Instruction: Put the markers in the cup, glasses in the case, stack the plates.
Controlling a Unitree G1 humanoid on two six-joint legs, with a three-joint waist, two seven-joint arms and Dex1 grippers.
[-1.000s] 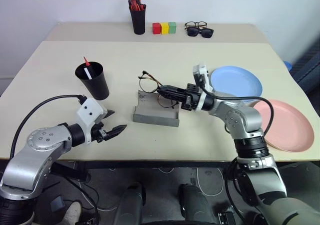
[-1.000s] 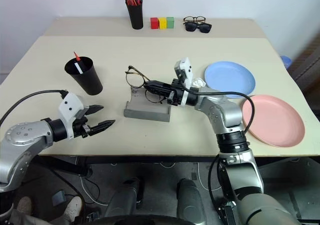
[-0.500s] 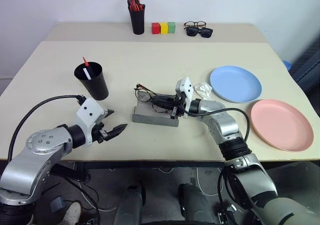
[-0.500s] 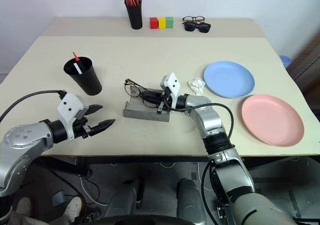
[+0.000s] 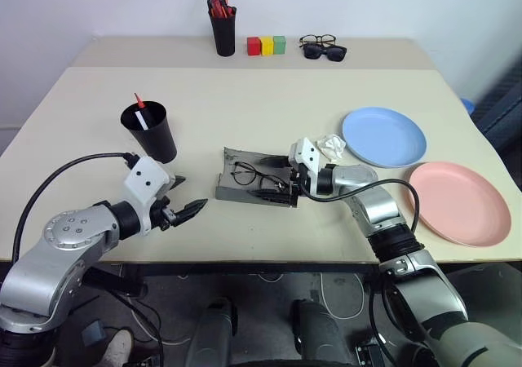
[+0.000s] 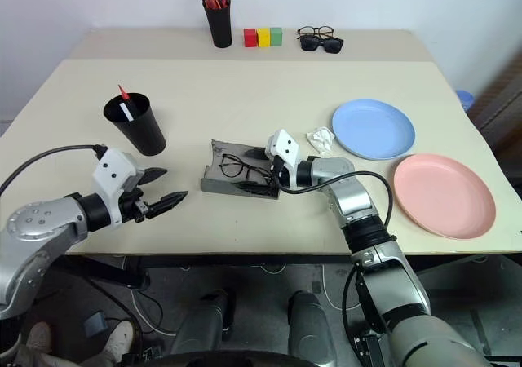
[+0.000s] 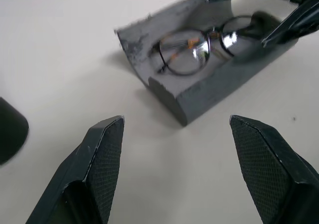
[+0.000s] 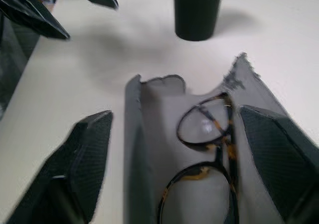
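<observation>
Your right gripper stands spread and empty at the right end of the case mid-desk, where the glasses apparently lie lengthwise inside; the open, empty left gripper is farther.

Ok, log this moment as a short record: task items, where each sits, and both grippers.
glasses: lying inside the open case
case: grey, flap open, mid-table
markers: standing in the cup
cup: black, upright, on the table's left side
blue plate: flat on the table, right side
pink plate: beside the blue one, not stacked
right gripper: open, at the case's right end, fingers either side of the glasses
left gripper: open, holding nothing, short of the case
</observation>
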